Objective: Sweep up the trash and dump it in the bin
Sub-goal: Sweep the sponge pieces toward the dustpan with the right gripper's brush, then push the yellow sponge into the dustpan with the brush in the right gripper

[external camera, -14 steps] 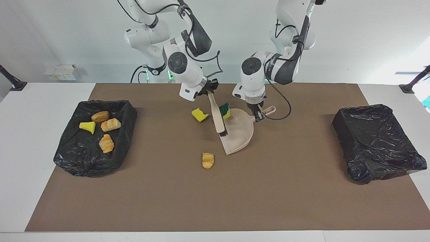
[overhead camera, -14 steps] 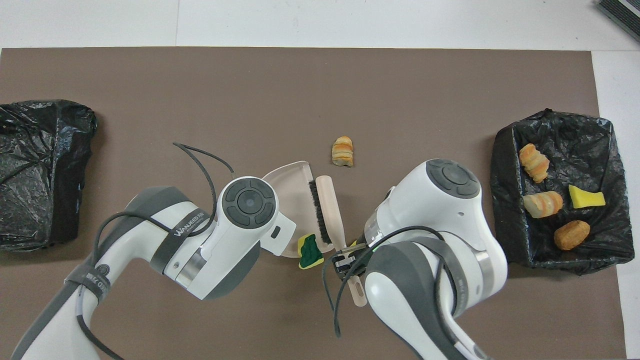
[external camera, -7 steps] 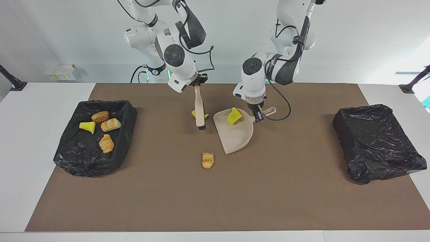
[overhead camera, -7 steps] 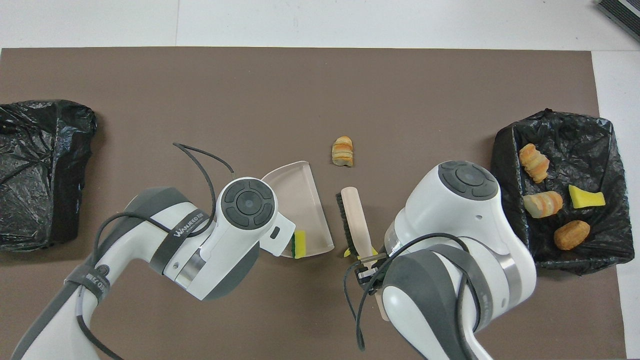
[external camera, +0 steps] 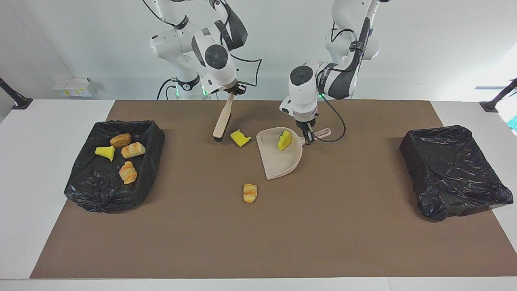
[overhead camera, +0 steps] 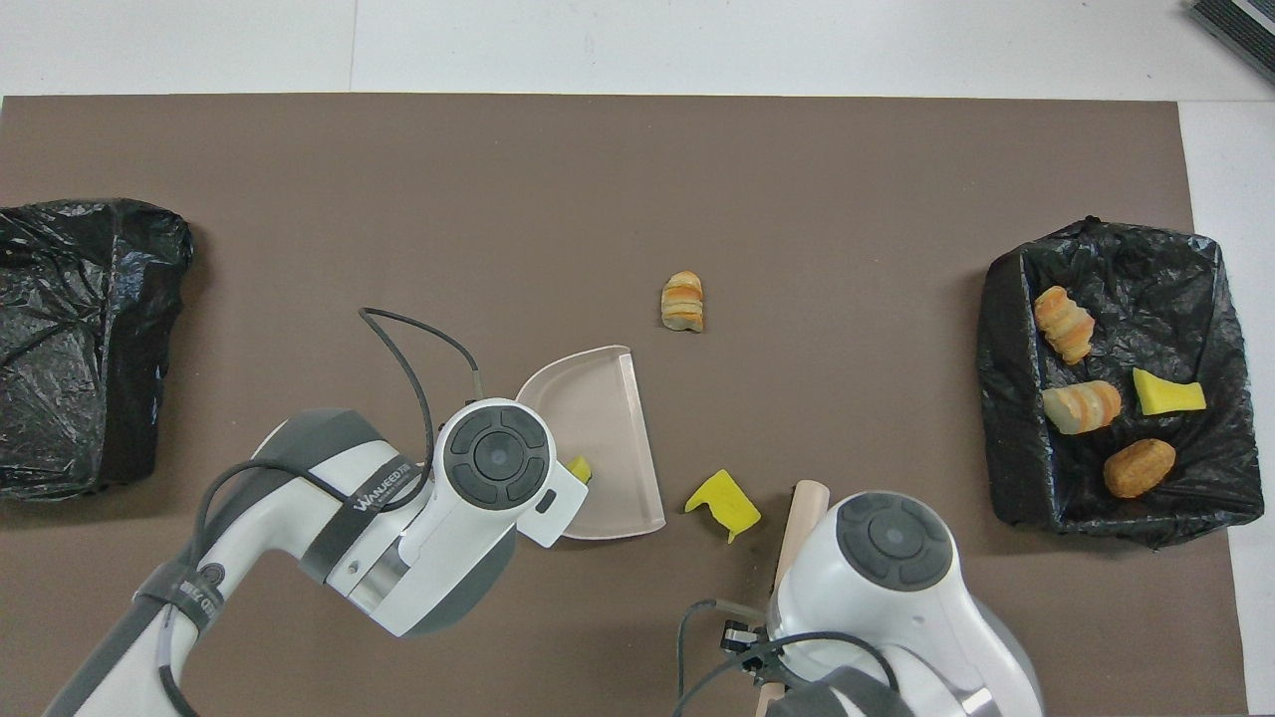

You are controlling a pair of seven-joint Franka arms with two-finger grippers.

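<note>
**Both grippers clamped: brush drawn back, sponge in the dustpan**

The right gripper [external camera: 233, 89] has its fingers closed on the handle of the beige brush [external camera: 222, 119]; the left gripper [external camera: 307, 135] is closed on the handle of the beige dustpan [external camera: 278, 159].

Since a second ago the brush has left the dustpan's mouth and moved back toward the robots' side of the table, its bristles now near the mat beside a yellow sponge piece [external camera: 240, 138]. The green-and-yellow sponge [external camera: 284, 140], earlier at the pan's rim, now sits inside the dustpan close to the handle. The pan has turned slightly.

A striped bread-like chunk [external camera: 250, 192] lies on the brown mat [external camera: 323, 226], farther from the robots than the dustpan. The black-lined bin [external camera: 87, 190] at the right arm's end holds more trash; the other black-lined bin [external camera: 452, 169] shows no contents.

In the overhead view the arms hide both grippers, the brush's bristles and most of the sponge in the pan; whether the bristles touch the mat is unclear.
</note>
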